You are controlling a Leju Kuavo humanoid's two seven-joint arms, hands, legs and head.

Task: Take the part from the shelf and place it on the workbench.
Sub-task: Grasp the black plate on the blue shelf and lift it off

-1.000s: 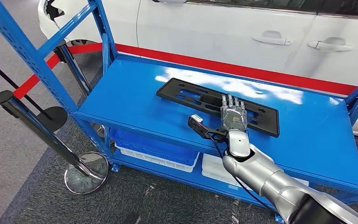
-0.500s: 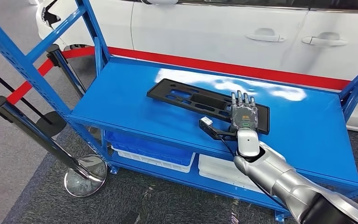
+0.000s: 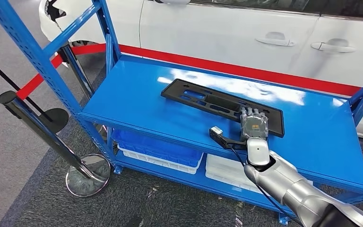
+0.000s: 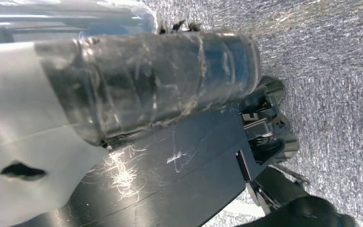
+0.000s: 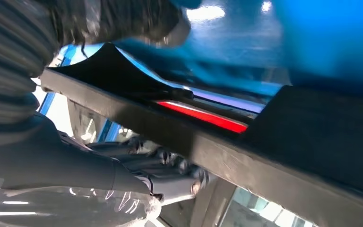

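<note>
The part (image 3: 203,100) is a long, flat black plastic frame with slots, lying on the top deck of the blue shelf (image 3: 137,104). My right hand (image 3: 254,125) sits at the part's right end, over its near edge. In the right wrist view the part's edge (image 5: 217,151) runs between the thumb (image 5: 137,23) on one face and the curled fingers (image 5: 170,172) on the other, so the hand grips it. The rest of the part still lies on the deck.
A white car (image 3: 246,28) stands close behind the shelf, past a red stripe (image 3: 264,73). Blue uprights (image 3: 33,56) flank the deck. A black barrier post (image 3: 42,132) with a chrome base (image 3: 87,175) leans at the left. Blue and white trays (image 3: 160,153) fill the lower shelf.
My right hand has slid toward the part's right end and drawn back to its near edge, its fingers curling around it. The head view swayed; the part has stayed in place.
</note>
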